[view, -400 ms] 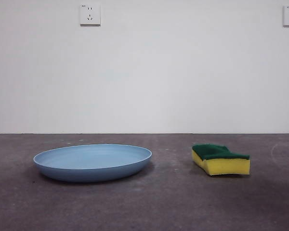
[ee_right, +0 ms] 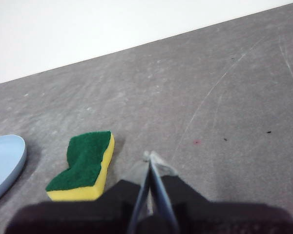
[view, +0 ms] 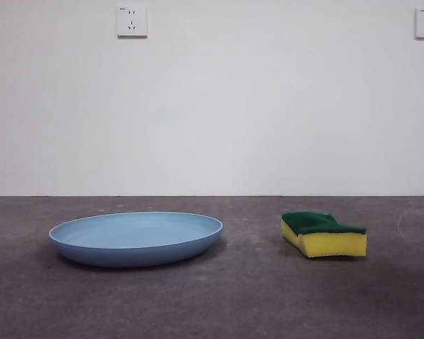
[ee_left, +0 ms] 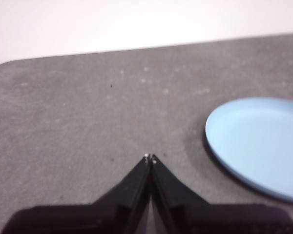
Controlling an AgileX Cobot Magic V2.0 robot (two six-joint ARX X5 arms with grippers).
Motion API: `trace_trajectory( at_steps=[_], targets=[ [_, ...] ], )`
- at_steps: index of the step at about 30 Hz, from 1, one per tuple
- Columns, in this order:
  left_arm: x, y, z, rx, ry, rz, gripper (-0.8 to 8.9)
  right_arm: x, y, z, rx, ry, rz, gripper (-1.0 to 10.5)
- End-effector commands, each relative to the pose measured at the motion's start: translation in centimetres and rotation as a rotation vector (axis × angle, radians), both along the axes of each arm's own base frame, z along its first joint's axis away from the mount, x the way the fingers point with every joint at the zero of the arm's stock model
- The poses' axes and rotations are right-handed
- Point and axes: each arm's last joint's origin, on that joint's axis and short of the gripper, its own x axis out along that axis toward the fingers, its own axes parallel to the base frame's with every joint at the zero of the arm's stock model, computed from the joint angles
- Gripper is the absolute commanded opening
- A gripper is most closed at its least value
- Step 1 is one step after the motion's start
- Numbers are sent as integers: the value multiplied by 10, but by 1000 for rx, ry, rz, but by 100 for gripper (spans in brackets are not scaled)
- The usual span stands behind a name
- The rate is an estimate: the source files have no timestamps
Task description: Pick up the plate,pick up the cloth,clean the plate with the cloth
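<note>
Evidently plate (view: 136,239) and sponge (view: 324,234) sit well apart.

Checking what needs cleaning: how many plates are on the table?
1. The light blue plate lies flat on the grey table, apart from the sponge. None looks hidden.

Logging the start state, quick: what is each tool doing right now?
Left tool: closed, holding nothing, beside the plate.
Right tool: closed, holding nothing, beside the sponge.
</note>
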Motion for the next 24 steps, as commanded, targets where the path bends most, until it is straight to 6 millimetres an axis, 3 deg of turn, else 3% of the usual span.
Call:
trace_trajectory(
  at_steps=[1,6,14,18,24],
  targets=[
    [1,0,-3,-106,5,3,-5,0,0,-3,54,15,-5,-2],
    [-3,0,11,-254,22,23,-6,-1,0,8,129,17,-18,-9],
    [-4,0,64,-279,56,29,-6,1,0,47,141,130,-27,-9],
    [8,-1,87,-278,108,28,-6,10,1,71,98,189,-12,-8],
    [42,-6,109,-245,296,-62,-6,33,4,107,7,299,126,-6]
  ],
)
